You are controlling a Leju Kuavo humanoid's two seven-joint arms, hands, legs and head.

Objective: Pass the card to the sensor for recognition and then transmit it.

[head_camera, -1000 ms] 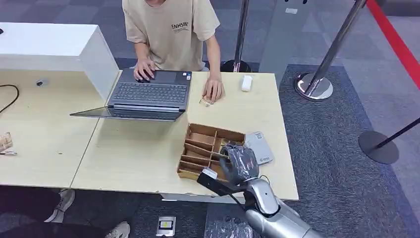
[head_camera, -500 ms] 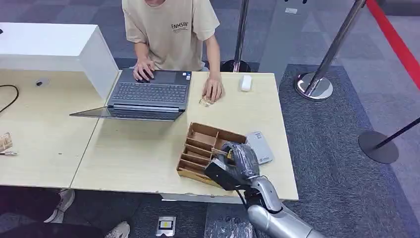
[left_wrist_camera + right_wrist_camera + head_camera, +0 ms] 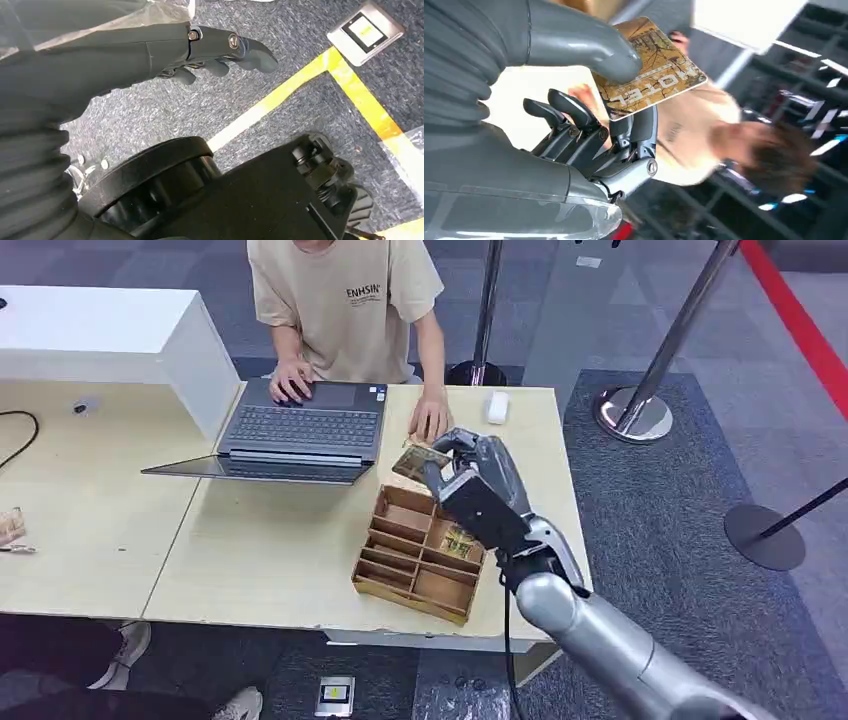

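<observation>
The right robot hand [image 3: 470,480] has risen from the wooden organizer [image 3: 420,555] and swung forward, now above the counter [image 3: 280,550] near the person's hand [image 3: 430,420]. It pinches the card [image 3: 651,70] between thumb and fingers — held off the surface. The left robot hand [image 3: 210,50] hangs over the floor, fingers loosely apart, holding nothing. The handover step seems underway — next, I'd guess, extending the card until the person takes it.

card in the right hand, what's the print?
Golden-brown with dark bare-tree branches and white "MOTEL" lettering on the card; clearest in the right wrist view.
</observation>
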